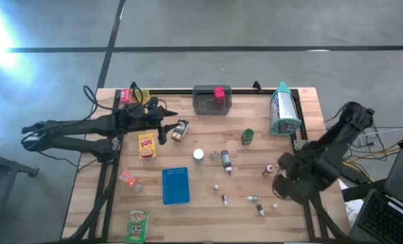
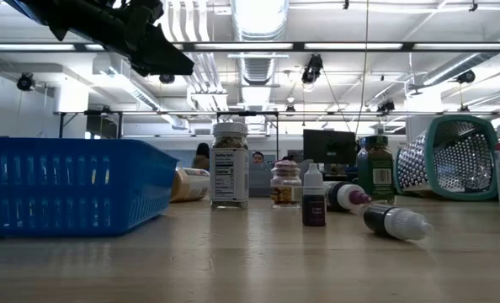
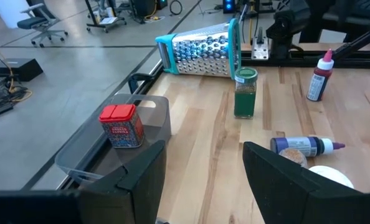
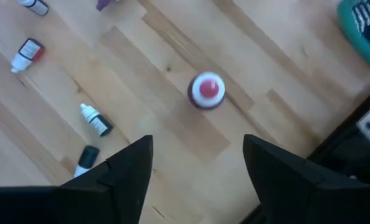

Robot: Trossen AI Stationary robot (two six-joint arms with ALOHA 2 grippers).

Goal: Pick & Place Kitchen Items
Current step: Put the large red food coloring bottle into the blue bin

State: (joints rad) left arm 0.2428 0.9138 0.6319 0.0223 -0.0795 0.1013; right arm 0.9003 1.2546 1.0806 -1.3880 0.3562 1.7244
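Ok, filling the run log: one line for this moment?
left gripper: open, empty, near grey bin | right gripper: open, above red-capped bottle

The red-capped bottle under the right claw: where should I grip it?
Judging by the wrist view, the red-capped bottle stands upright, cap up, with bare table around it. Descend from straight above and close the open right claw across the round body just below the cap.
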